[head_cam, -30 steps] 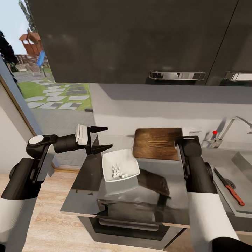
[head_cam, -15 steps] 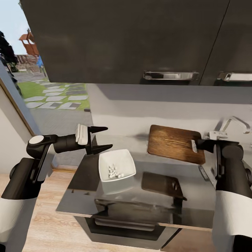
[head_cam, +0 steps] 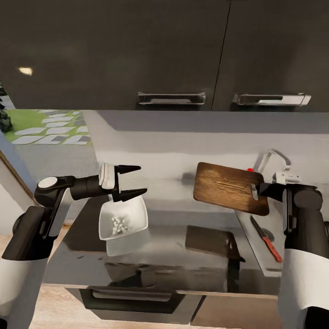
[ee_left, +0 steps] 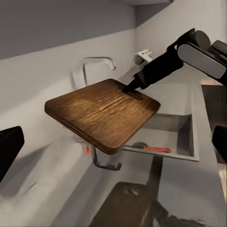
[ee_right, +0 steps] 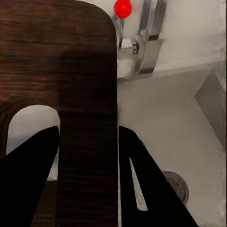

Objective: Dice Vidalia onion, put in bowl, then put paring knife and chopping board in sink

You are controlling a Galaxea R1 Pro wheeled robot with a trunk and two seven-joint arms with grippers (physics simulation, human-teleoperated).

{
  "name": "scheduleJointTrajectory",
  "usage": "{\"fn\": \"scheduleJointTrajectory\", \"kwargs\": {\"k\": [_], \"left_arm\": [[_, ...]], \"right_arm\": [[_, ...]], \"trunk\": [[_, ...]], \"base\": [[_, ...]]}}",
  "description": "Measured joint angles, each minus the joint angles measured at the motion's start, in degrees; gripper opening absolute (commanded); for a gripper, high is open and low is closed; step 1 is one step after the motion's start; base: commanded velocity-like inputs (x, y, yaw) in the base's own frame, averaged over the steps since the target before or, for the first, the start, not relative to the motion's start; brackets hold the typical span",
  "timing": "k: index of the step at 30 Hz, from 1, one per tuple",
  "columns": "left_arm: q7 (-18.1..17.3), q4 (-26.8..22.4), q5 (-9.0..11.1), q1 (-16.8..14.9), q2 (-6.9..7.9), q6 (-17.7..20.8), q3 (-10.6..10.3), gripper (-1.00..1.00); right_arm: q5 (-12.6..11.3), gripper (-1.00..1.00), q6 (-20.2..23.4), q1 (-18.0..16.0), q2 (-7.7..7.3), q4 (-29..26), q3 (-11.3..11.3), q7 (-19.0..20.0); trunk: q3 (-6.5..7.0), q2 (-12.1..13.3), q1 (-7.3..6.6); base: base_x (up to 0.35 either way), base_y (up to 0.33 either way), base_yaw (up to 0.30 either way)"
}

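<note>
My right gripper (head_cam: pixel 254 191) is shut on one end of the dark wooden chopping board (head_cam: pixel 227 186) and holds it level in the air, its gripped end over the sink (head_cam: pixel 255 254). The right wrist view has the board (ee_right: pixel 61 71) clamped between both fingers (ee_right: pixel 28 175). The paring knife (head_cam: pixel 265 237), dark blade and red handle, lies in the basin by the drain. A white bowl (head_cam: pixel 132 214) with diced onion (head_cam: pixel 119 224) stands on the countertop (head_cam: pixel 183 256). Just above the bowl's far rim, my left gripper (head_cam: pixel 132 183) is open and holds nothing.
The chrome tap (head_cam: pixel 275 161) with its red knob (head_cam: pixel 250 170) rises behind the board. Black upper cabinets with bar handles (head_cam: pixel 171 98) hang overhead. A window (head_cam: pixel 45 130) is at the left. The left wrist view looks across at the board (ee_left: pixel 104 113) and sink (ee_left: pixel 175 125).
The right gripper has carried the chopping board off the counter and rightward, toward the sink. The head view has swung right, shifting bowl and window left in the picture. The left gripper keeps its pose.
</note>
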Motion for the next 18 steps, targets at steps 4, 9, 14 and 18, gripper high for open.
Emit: {"fn": "scheduleJointTrajectory", "kwargs": {"k": [4,9,14,18], "left_arm": [[0.0,0.1,0.0,0.0,-0.01,0.0,0.0,1.0],[0.0,0.0,0.0,0.0,-0.03,0.0,0.0,1.0],[0.0,0.0,0.0,0.0,-0.03,0.0,0.0,1.0],[0.0,0.1,0.0,0.0,0.0,0.0,0.0,1.0]], "right_arm": [[-0.2,-1.0,0.1,0.0,0.06,0.0,0.0,0.0],[-0.1,-1.0,0.1,0.0,0.14,0.0,0.1,0.0],[-0.2,-1.0,0.1,0.0,0.36,0.0,0.3,0.1],[-0.2,-1.0,0.0,0.1,0.5,0.0,0.4,0.1]], "trunk": [[0.08,0.0,0.0],[0.18,0.0,0.0],[0.22,0.0,0.0],[0.23,0.0,0.0]], "base": [[0.0,-0.03,-0.278],[0.0,-0.027,-0.243],[0.0,-0.214,-0.064],[0.0,-0.286,-0.01]]}}
